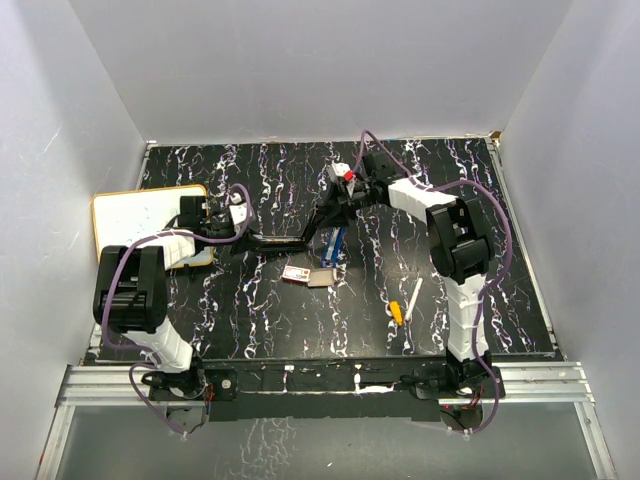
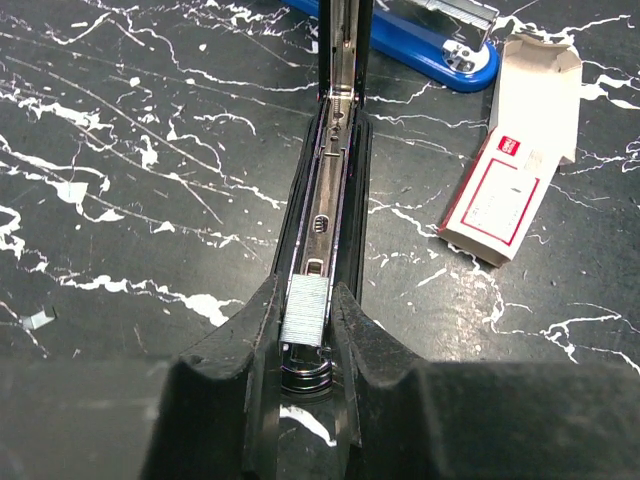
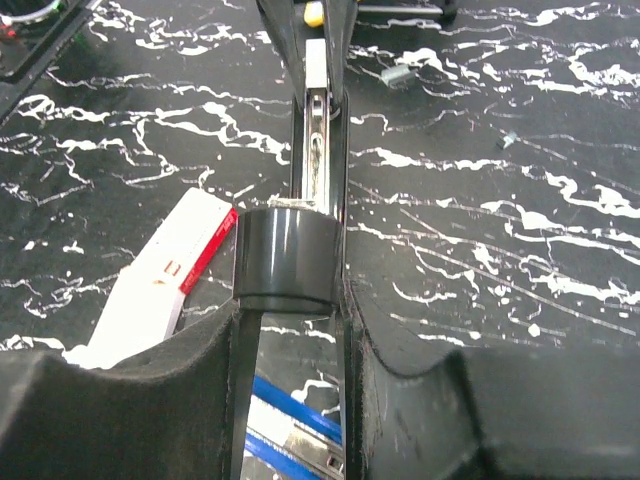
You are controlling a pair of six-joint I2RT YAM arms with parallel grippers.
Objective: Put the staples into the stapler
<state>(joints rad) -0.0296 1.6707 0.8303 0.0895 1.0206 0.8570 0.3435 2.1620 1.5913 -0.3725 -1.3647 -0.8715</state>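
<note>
Between the fingers of the left gripper point(image 2: 307, 300), which is closed tight, a strip of staples point(image 2: 307, 312) is pinched at the near end of the black stapler point(image 2: 335, 170), over its opened channel. The stapler's raised arm is clasped by the right gripper point(image 3: 292, 325), closed partway, with a dark round cap point(image 3: 285, 258) showing between its fingers. The red-and-white staples box point(image 2: 497, 195) is seen lying flat on the marbled table point(image 2: 120, 150) just beside the stapler, its tan tray point(image 2: 540, 95) slid out. A blue stapler point(image 2: 430, 45) lies beyond.
</note>
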